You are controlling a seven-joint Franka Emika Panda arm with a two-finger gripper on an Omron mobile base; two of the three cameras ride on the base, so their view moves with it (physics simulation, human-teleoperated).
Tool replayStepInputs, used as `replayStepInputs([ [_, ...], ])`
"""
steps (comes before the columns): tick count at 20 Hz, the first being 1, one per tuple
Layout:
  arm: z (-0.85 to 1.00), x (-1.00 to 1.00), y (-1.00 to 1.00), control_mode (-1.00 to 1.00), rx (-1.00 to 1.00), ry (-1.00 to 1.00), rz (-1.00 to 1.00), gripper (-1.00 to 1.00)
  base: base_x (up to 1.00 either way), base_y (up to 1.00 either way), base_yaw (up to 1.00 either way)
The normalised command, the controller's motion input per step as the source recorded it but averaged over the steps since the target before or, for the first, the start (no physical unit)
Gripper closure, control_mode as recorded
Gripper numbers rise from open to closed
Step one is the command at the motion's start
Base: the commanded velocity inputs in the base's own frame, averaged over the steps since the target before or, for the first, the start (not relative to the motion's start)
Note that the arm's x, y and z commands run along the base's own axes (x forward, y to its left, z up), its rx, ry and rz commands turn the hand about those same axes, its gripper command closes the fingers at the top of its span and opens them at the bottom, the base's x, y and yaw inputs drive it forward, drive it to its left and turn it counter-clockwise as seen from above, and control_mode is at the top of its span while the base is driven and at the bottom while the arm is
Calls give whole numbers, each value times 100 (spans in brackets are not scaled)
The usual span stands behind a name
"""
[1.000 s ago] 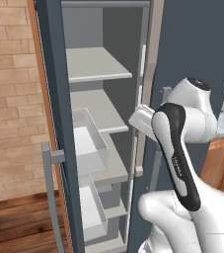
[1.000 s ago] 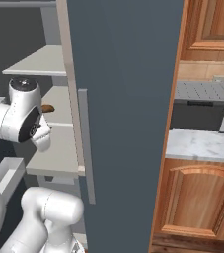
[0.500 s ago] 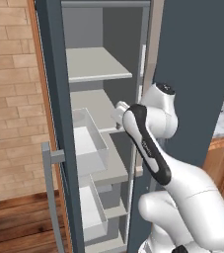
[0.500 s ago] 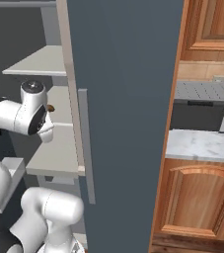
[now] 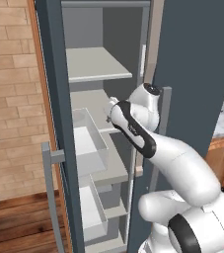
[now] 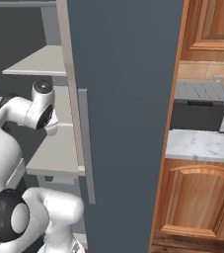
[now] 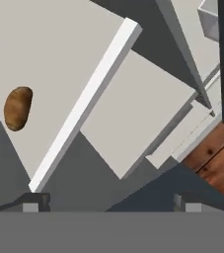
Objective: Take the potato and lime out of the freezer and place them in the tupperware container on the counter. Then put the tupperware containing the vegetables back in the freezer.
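brown speckled oval potato [image 7: 18, 108] lying on grey freezer shelf [image 7: 64, 64]

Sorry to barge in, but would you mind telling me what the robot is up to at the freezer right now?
The white arm is reaching into the open freezer, at the level of its middle shelves. In the hand view the potato lies on a light grey shelf, and the gripper is open with nothing between its tips. On the counter outside stands a grey toaster oven.
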Motion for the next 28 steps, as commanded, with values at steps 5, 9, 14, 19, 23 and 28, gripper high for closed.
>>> replayStepInputs([
  [5, -11, 65, 37, -100, 2, 0, 0, -100, 0, 0, 0],
  [9, -16, 67, 37, -100, 1, 2, 0, -100, 0, 0, 0],
  [14, -11, 68, 29, -100, 4, 1, 0, -100, 0, 0, 0],
  [19, -21, 69, 26, -100, 4, 5, 0, -100, 0, 0, 0],
  [23, -22, 62, 28, -100, 4, 5, -1, -100, 0, 0, 0],
  [28, -15, 50, 33, -100, 3, 3, -2, -100, 0, 0, 0],
])
